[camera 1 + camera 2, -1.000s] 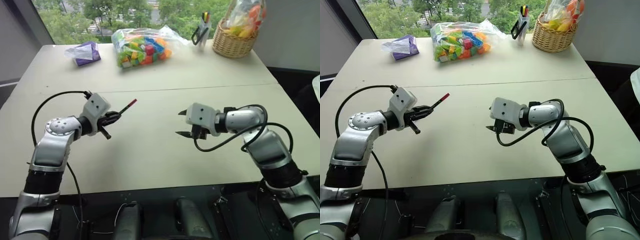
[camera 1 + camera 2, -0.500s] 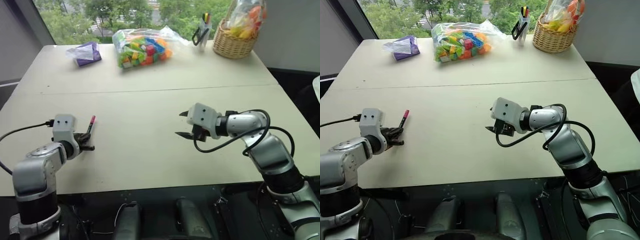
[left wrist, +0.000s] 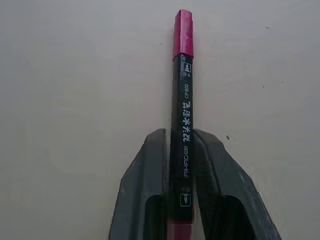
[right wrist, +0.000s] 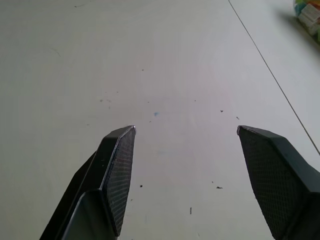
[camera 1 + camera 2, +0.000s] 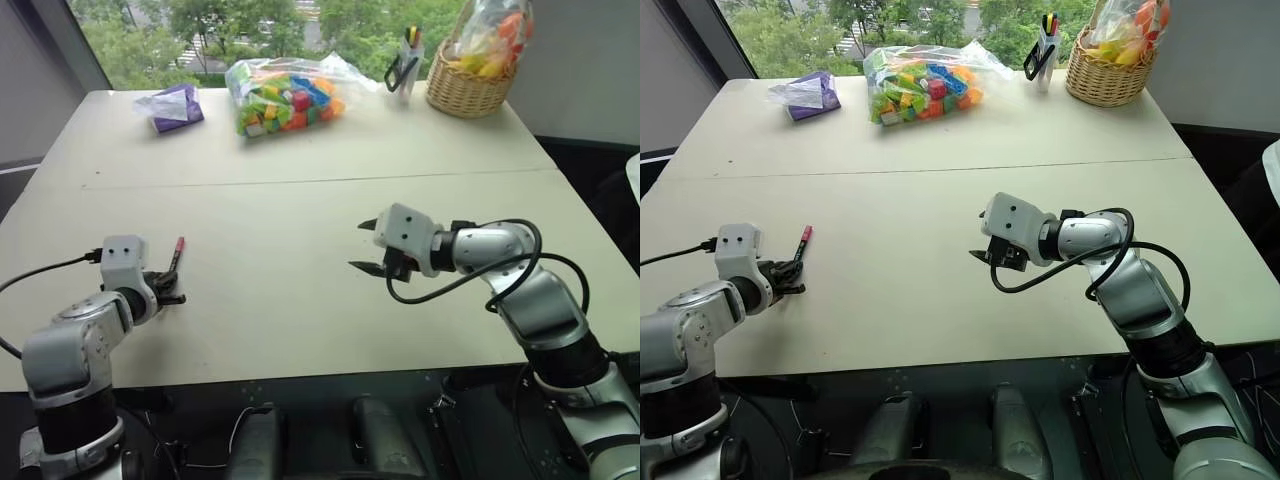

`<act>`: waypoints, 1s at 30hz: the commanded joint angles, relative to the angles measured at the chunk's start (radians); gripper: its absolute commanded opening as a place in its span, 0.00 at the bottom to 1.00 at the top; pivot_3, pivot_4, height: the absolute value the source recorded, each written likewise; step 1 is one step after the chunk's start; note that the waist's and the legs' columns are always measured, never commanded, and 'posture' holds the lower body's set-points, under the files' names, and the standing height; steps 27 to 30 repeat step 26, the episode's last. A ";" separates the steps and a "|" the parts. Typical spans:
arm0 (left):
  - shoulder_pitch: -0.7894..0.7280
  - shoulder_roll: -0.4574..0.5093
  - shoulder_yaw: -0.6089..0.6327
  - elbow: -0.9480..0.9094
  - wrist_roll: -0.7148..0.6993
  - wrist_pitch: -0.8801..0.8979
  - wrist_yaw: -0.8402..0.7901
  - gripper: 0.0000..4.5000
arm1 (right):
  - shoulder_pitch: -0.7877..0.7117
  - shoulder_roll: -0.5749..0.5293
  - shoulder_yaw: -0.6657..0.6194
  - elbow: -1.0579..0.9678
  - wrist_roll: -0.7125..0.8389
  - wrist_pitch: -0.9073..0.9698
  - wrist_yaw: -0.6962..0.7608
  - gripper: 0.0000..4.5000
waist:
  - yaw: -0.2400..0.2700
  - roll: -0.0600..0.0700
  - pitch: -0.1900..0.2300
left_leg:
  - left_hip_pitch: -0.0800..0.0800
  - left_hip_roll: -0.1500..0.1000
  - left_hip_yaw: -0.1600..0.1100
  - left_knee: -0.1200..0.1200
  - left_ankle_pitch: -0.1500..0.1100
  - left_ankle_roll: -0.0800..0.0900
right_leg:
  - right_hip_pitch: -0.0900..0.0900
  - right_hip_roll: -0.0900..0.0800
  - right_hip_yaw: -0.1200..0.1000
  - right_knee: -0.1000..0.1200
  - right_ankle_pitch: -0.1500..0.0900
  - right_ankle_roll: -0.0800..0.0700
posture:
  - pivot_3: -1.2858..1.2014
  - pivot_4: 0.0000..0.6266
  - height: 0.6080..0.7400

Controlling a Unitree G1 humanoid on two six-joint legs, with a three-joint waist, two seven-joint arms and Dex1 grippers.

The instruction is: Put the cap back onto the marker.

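Left wrist view: the marker (image 3: 183, 120) (cap (image 3: 183, 34) on) lies between the left fingers (image 3: 145, 185), which flank it closely; the grip is unclear.

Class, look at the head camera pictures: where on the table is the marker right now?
The marker lies near the table's front left corner, between the left gripper's fingers, red cap end pointing toward the far side.

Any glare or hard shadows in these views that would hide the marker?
Left eye view: daylight comes through the window beyond the table, which is evenly lit with no glare. Left wrist view: the marker is evenly lit, no glare on its white print, with only a faint soft shadow beside it. Right wrist view: matte tabletop, no glare; the open right end effector looks dark.
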 commanded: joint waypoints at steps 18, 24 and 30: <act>0.037 -0.041 0.059 -0.450 -0.039 0.037 0.138 0.98 | -0.084 -0.026 -0.058 0.118 0.130 -0.094 0.104 0.75 | -0.005 -0.001 0.000 | 0.005 0.000 0.001 -0.002 0.000 0.000 | 0.004 0.000 0.001 -0.001 0.000 0.000 | 0.52 0.24 1.00; 0.127 -0.080 0.060 -0.670 -0.135 0.084 0.239 0.98 | -0.140 -0.037 -0.139 0.158 0.310 -0.041 0.219 0.75 | -0.009 -0.001 0.000 | 0.005 0.000 0.000 -0.002 0.000 0.000 | 0.004 0.000 0.001 -0.002 0.000 0.000 | 0.52 0.24 1.00; 0.154 -0.074 0.048 -0.670 -0.203 0.041 0.315 0.98 | -0.158 -0.035 -0.151 0.183 0.333 -0.036 0.225 0.75 | -0.009 -0.001 0.000 | 0.005 0.001 0.000 -0.002 0.000 0.000 | 0.004 0.000 0.001 -0.002 0.000 0.000 | 0.52 0.24 1.00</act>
